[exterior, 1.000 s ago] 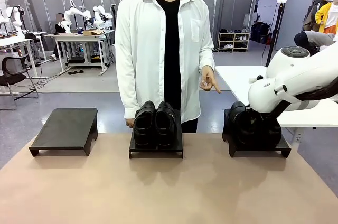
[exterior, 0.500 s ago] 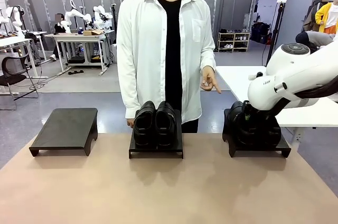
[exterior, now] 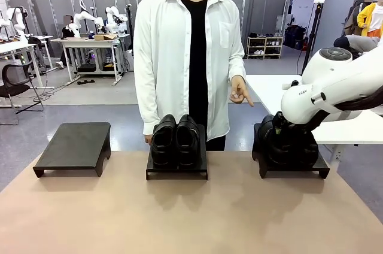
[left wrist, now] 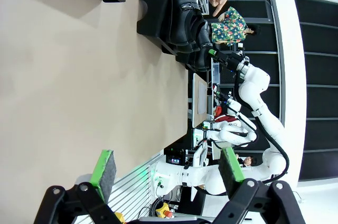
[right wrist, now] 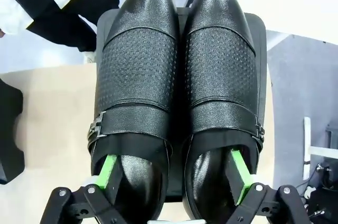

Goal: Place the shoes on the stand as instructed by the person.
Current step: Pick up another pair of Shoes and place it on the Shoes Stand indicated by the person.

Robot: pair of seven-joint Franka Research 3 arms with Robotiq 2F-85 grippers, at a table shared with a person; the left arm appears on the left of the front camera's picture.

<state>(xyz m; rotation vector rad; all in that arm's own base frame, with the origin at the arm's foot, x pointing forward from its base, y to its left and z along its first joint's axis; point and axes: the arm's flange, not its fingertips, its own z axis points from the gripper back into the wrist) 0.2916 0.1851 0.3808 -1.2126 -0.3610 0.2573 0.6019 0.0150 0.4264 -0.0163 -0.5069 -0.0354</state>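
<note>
1. Right tool: jaws spread, one green pad inside each shoe opening of the glossy black leather shoes, which rest on the black stand beneath it
2. Judgement: pair placed, released
3. Left tool: open, empty above the tan worktop

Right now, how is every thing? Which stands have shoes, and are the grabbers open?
Left stand: bare.
Middle stand: holds one pair of shoes.
Right stand: holds the other pair of shoes.
Right gripper: open, one finger inside each shoe's opening.
Left gripper: open, above the table, holding nothing.
Person's hand: pointing down.
</note>
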